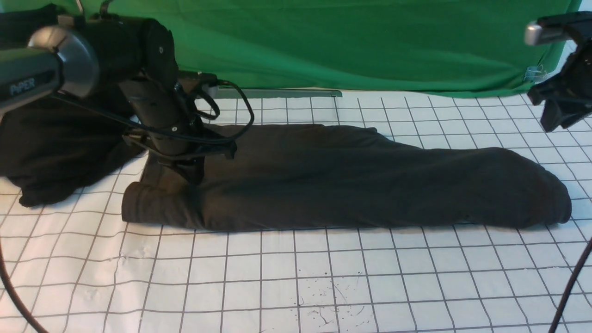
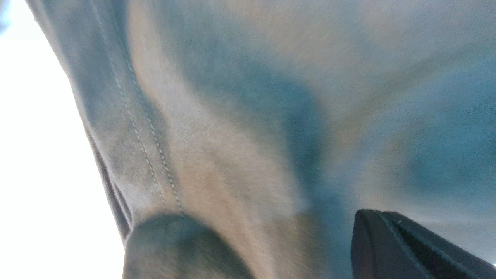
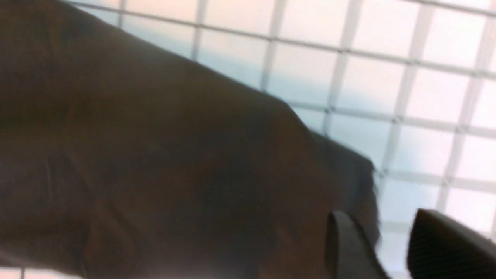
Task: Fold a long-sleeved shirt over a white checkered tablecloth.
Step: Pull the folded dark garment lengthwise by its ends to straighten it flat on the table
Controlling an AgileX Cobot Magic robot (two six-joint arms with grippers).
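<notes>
1. Step in hand, as a judgement: the lengthwise folds look done. The long-sleeved shirt [image 1: 351, 180] lies as one long band across the middle of the white checkered tablecloth [image 1: 296, 282] on the desk, running from 9 o'clock to 3 o'clock.
2. The left hand [image 1: 189, 172] is just above the band's 9 o'clock end. Its wrist view is filled with cloth and a double-stitched hem [image 2: 147, 128]. The hand seems closed with no fabric in it.
3. The right hand [image 3: 391, 228] hangs above the desk at about 2 o'clock, apart from the band's 3 o'clock end. Its fingers stand a narrow way apart with nothing between them.
4. Next move, as a guess: one end goes over toward the other to halve the band. That calls for a grip through every layer, so the free right hand would first have to come down on the 3 o'clock end.
5. PiPER lettering [image 1: 22, 85] reads on the left arm at 10 o'clock. No logo or neck label shows on the shirt as it lies.
6. Ink specks [image 1: 333, 300] mark the tablecloth at 6 o'clock.
7. Black cloth [image 1: 51, 152] is heaped at 9 o'clock, close beside the band.
</notes>
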